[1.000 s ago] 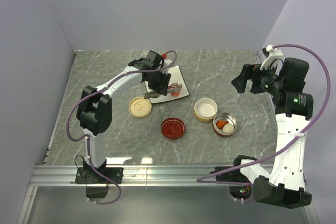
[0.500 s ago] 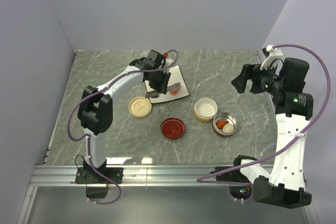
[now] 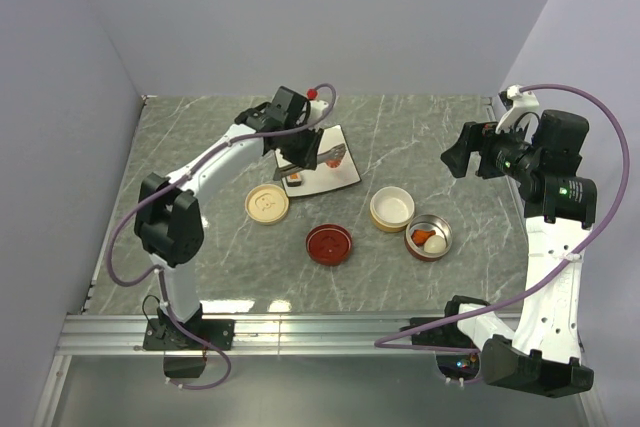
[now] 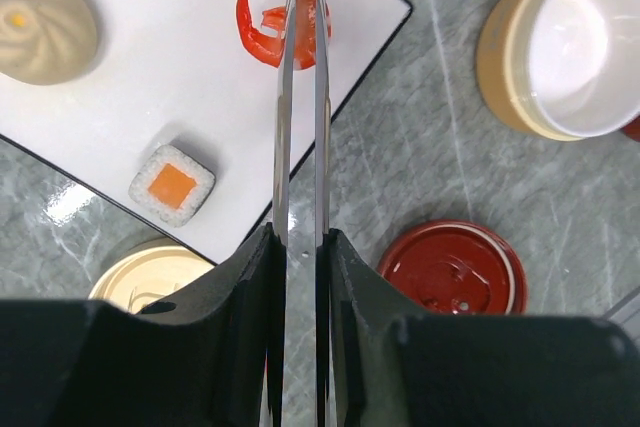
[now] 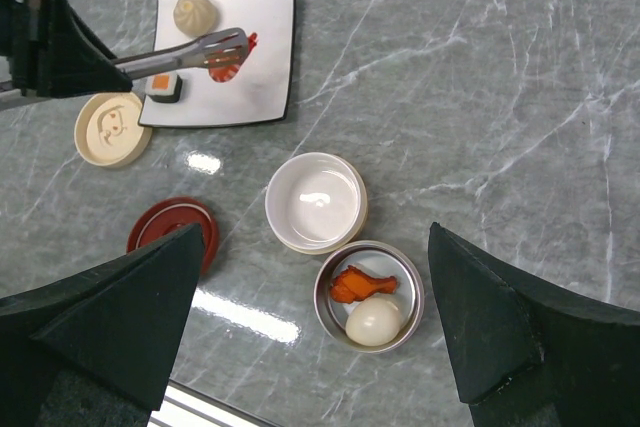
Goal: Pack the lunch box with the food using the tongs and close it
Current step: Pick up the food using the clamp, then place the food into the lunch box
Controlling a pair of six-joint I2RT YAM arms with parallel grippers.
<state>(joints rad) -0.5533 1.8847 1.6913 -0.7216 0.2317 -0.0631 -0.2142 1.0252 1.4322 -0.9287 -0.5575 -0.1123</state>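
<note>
**Pinch the shrimp across its body, not its tail**

At the upper left of the left wrist view a beige bun [image 4: 45, 12] sits on the white plate [image 4: 150, 87], with the sushi roll [image 4: 172, 184] below it. Your left tool [image 4: 300, 277] is clamped narrowly on the tongs [image 5: 222, 47], whose tips meet the shrimp [image 4: 262, 32] at top centre. Whether they grip it I cannot tell. It is likely light, hard and slick, so squeeze its thick middle. Lower right, the metal tin [image 5: 322, 297] waits. Your right tool [image 3: 458, 160] gapes wide, holding nothing.
</note>
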